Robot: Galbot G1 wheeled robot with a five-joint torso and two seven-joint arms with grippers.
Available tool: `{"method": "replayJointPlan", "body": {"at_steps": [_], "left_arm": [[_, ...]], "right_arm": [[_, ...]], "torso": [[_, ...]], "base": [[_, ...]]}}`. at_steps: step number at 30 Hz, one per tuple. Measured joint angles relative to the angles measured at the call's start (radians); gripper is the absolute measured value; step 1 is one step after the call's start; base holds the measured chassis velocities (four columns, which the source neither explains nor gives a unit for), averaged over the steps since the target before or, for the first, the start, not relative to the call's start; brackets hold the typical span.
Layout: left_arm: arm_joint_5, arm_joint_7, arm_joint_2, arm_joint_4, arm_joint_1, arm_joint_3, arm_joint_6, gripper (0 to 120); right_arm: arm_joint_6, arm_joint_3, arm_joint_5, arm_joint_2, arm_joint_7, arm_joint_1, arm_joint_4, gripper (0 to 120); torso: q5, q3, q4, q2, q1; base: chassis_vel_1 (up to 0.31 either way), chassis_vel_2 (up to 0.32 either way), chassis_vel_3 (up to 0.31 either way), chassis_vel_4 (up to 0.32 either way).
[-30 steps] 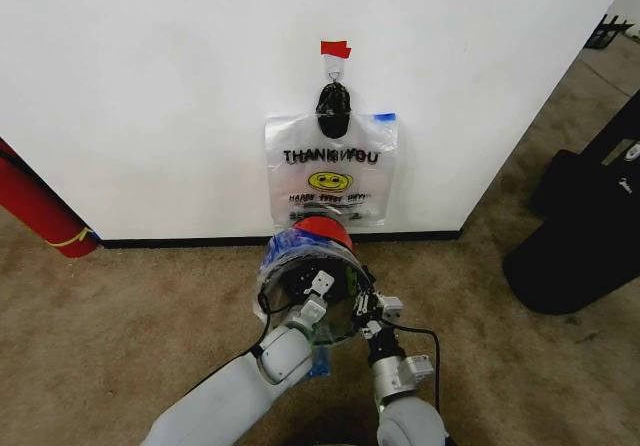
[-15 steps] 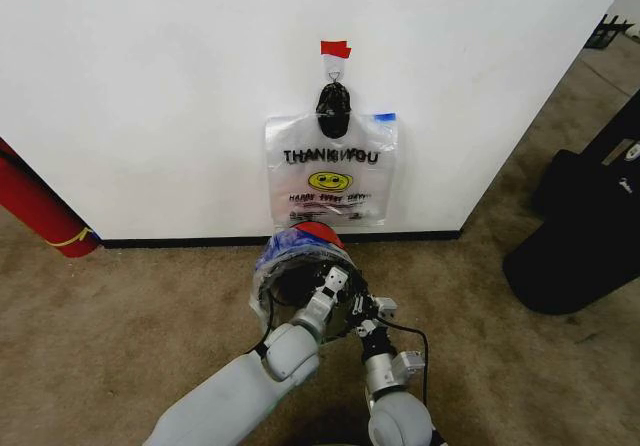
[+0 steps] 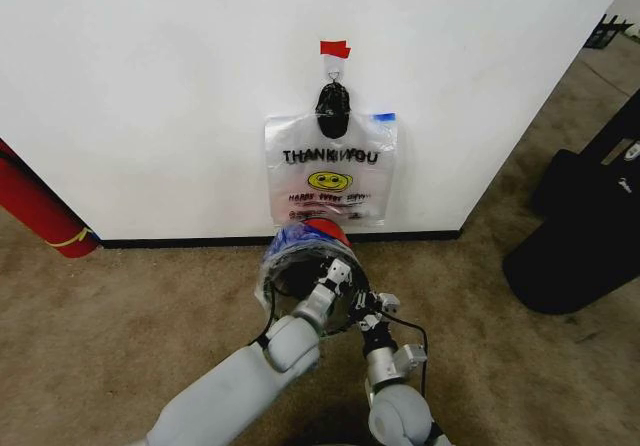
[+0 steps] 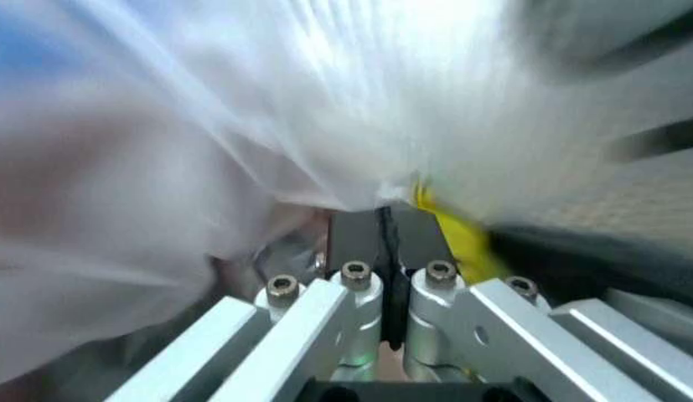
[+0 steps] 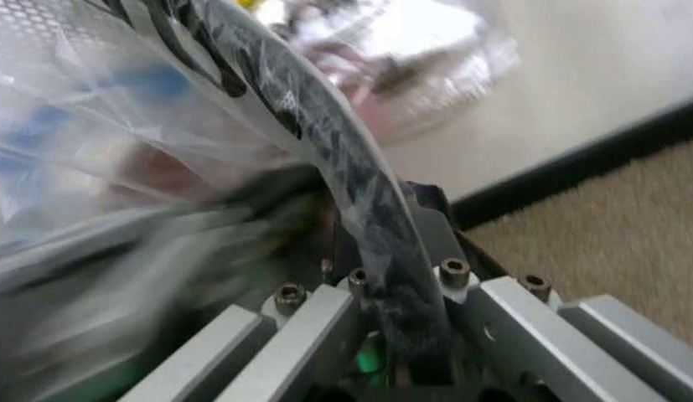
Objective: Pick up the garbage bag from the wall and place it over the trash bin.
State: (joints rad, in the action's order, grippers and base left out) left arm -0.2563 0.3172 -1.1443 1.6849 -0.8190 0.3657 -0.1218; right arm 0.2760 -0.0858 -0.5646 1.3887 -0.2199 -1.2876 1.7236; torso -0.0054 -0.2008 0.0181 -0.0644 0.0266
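Observation:
One garbage bag (image 3: 330, 171) with "THANK YOU" and a yellow smiley hangs flat on the white wall (image 3: 150, 96), below a black lump (image 3: 332, 111) and red tape (image 3: 335, 48). Below it the black mesh trash bin (image 3: 300, 278) is tipped, mouth toward me and red base (image 3: 325, 230) toward the wall. A second translucent bag with blue strips (image 3: 290, 241) is stretched around its rim. My left gripper (image 3: 338, 270) is over the mouth, shut on that film (image 4: 323, 126). My right gripper (image 3: 365, 312) is at the near rim, and the plastic-wrapped rim (image 5: 358, 218) runs between its jaws.
A black baseboard (image 3: 180, 241) runs along the wall foot over tan carpet (image 3: 120, 316). A red cylinder (image 3: 35, 211) leans at the left. A large black case (image 3: 585, 236) stands at the right. Open carpet lies on both sides of the bin.
My left gripper has moved further over the bin toward the wall, pulling blue-edged film over part of the red base. The right gripper shifted slightly inward at the near rim.

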Motion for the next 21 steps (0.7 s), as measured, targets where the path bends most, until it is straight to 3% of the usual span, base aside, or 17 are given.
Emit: {"method": "replayJointPlan", "body": {"at_steps": [6, 12, 13, 16, 19, 21], "left_arm": [[0.001, -0.001, 0.082, 0.145, -0.093, -0.049, -0.003, 0], [0.003, -0.001, 0.111, 0.185, -0.117, -0.073, -0.004, 4], [0.005, -0.005, 0.158, 0.247, -0.158, -0.121, -0.005, 15], [0.005, -0.018, 0.193, 0.296, -0.200, -0.162, -0.006, 24], [-0.025, -0.109, 0.256, 0.413, -0.315, -0.262, -0.024, 41], [-0.047, -0.166, 0.280, 0.462, -0.360, -0.303, -0.036, 46]], "right_arm": [[-0.046, -0.022, -0.158, 0.027, -0.028, 0.053, -0.031, 0], [-0.059, -0.029, -0.208, 0.032, -0.023, 0.064, -0.033, 0], [-0.090, -0.040, -0.300, 0.033, -0.021, 0.068, -0.018, 0], [-0.122, -0.052, -0.361, 0.029, -0.021, 0.064, 0.001, 0], [-0.185, -0.077, -0.459, 0.005, -0.026, 0.048, 0.034, 0], [-0.195, -0.083, -0.472, -0.007, -0.026, 0.040, 0.039, 0]], "torso": [[0.0000, 0.000, 0.0000, 0.000, 0.000], [0.0000, 0.000, -0.0001, 0.000, 0.000], [-0.0001, 0.000, 0.0002, 0.000, 0.000], [0.0003, 0.000, 0.0000, 0.000, 0.000], [-0.0001, 0.000, 0.0000, 0.000, 0.000], [0.0001, 0.000, -0.0002, 0.000, 0.000]], "base": [[0.000, 0.000, 0.000, 0.000], [0.000, 0.000, 0.000, 0.000], [0.000, 0.000, 0.000, 0.000], [0.000, 0.000, 0.000, 0.000], [0.000, 0.000, 0.000, 0.000], [0.000, 0.000, 0.000, 0.000]]}}
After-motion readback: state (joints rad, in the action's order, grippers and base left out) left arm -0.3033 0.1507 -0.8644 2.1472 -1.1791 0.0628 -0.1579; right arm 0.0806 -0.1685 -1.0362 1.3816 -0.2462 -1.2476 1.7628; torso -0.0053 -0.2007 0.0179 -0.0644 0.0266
